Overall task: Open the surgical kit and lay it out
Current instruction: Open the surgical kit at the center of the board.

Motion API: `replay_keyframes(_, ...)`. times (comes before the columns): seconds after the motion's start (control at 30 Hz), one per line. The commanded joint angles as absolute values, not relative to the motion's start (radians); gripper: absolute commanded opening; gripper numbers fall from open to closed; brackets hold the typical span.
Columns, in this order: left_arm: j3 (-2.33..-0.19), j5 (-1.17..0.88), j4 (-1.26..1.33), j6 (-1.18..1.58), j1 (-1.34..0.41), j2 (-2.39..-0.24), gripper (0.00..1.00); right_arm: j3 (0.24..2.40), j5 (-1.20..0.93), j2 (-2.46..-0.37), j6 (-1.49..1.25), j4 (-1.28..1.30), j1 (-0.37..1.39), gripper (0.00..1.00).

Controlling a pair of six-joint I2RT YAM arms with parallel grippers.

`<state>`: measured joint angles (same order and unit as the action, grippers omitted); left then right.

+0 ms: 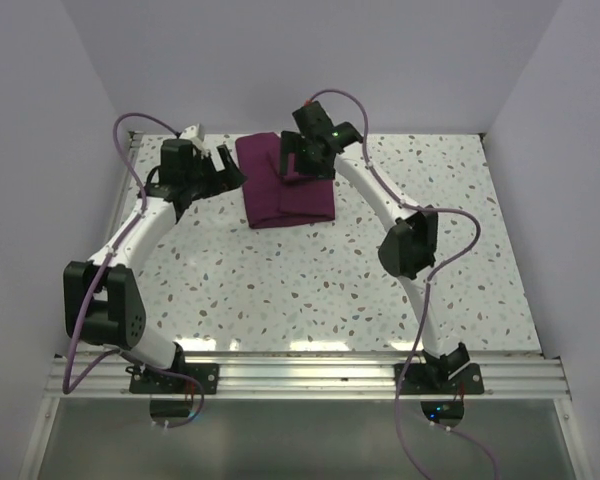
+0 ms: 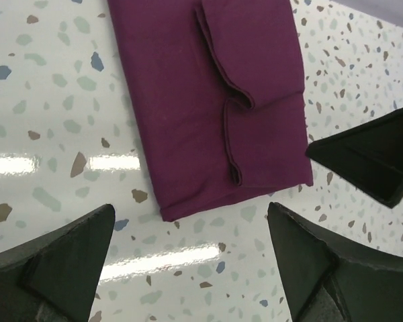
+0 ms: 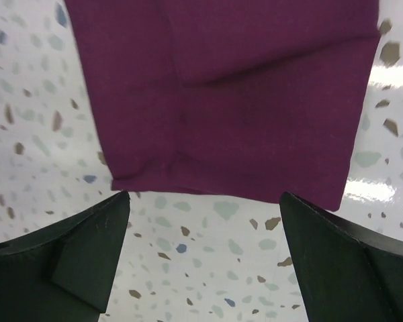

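Worktop (image 1: 330,280): white, glossy, speckled with brown, grey and blue chips, pale walls on three sides.

Dark purple cloth wrap (image 1: 285,185): lies flat on the far middle of the worktop, a little left of centre. It is folded into a rough rectangle. From the top camera a fold line runs along its length, and the near end is slightly wider than the far end. What is inside the folds cannot be seen.

Left hand (image 1: 225,165): black, two-fingered, just beside the wrap's left edge and pointing at it. In the left wrist view the hand (image 2: 190,221) has its fingers (image 2: 67,261) spread wide with nothing between them. The wrap (image 2: 208,100) fills the upper middle of that view. One corner comes down close to the gap between the fingertips, with bare worktop in between. An upper flap with a hemmed, wavy edge overlaps the layer under it.

Right hand (image 1: 302,160): black, reaching in over the far right part of the wrap as seen from above. How high it sits over the cloth, I cannot tell. In the right wrist view the hand (image 3: 205,201) is also spread wide and holds nothing. The wrap (image 3: 235,100) covers the top of that view. Its lower edge lies just ahead of the fingertips, not touching them. A shallow crease crosses the cloth.

Thin purple cables (image 1: 130,125) loop off both arms.
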<state>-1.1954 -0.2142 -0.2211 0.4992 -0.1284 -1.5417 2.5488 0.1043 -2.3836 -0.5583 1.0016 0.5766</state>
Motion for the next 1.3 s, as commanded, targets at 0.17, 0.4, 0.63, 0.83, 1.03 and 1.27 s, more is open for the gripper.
replay_keyframes(0.17, -1.141, -0.201, -0.301, 0.436, -0.124, -1.516, 1.00, 2.675, 0.009, -2.557, -0.522, 1.025, 0.684, 0.97)
replay_keyframes(0.4, -1.181, -0.155, -0.367, 0.425, -0.124, -1.525, 1.00, 2.651, 0.020, -2.626, -0.511, 0.946, 0.699, 0.95)
replay_keyframes(0.63, -1.135, -0.129, -0.374, 0.425, -0.124, -1.493, 1.00, 2.603, 0.097, -2.643, -0.494, 0.942, 0.698, 0.80)
replay_keyframes(0.83, -1.137, -0.120, -0.383, 0.422, -0.124, -1.489, 1.00, 2.614, 0.205, -2.611, -0.457, 0.980, 0.689, 0.76)
replay_keyframes(1.03, -1.132, -0.123, -0.371, 0.433, -0.124, -1.500, 1.00, 2.588, 0.271, -2.556, -0.453, 1.011, 0.655, 0.68)
replay_keyframes(1.27, -1.141, -0.132, -0.368, 0.440, -0.124, -1.522, 1.00, 2.577, 0.278, -2.605, -0.453, 1.022, 0.653, 0.50)
